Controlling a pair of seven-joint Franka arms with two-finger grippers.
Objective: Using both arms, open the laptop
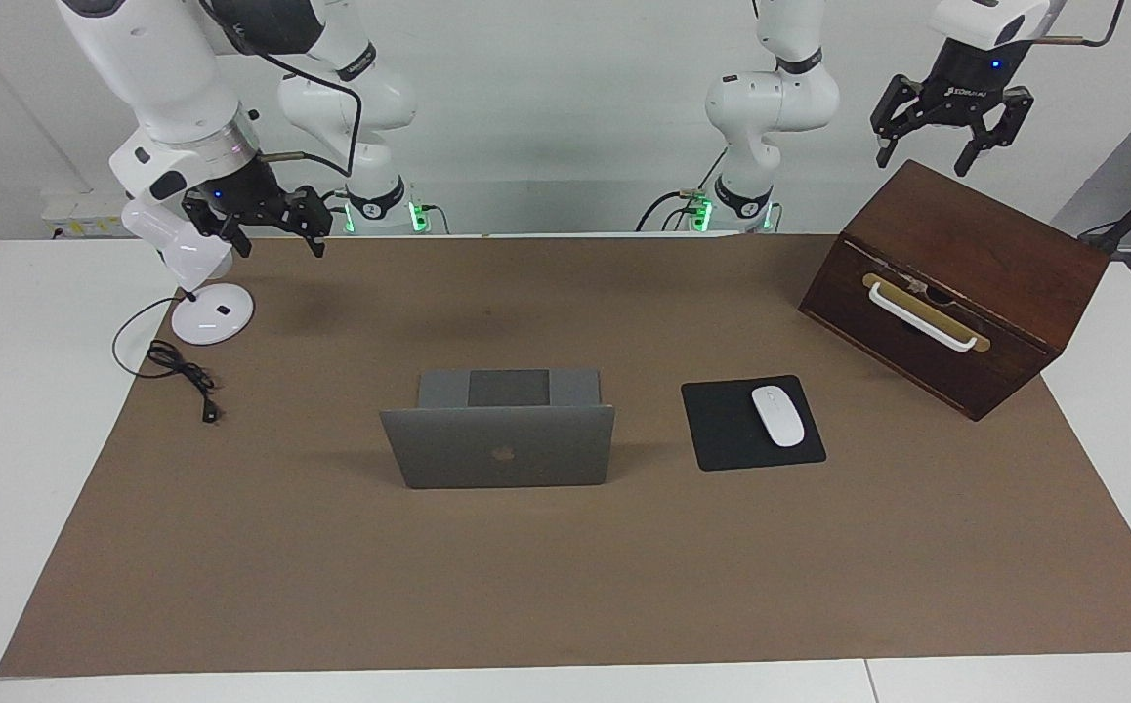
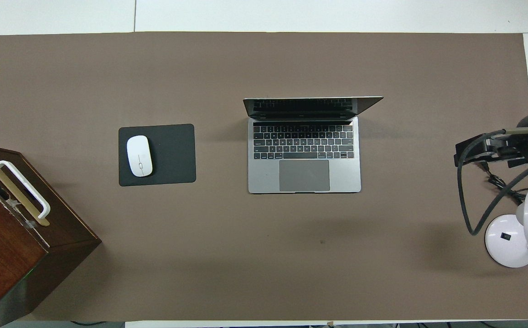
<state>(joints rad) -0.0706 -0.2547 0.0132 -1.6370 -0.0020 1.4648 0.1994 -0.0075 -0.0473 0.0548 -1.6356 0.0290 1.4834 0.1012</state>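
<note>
Brown mat [image 1: 565,586] on white table [image 1: 19,391]; laptop [image 1: 499,446] open mid-mat.

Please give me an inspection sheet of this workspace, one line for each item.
Surface: brown mat over a white table.
Job's things: laptop open, lid upright, keyboard facing the robots.
Clutter: white mouse on black mouse pad; wooden box with white handle; white desk lamp.
Grippers: left gripper open, above the box; right gripper raised near the lamp; neither touches the laptop.
Cables: lamp cord loose on the mat.
Surroundings: white wall behind the table.
</note>
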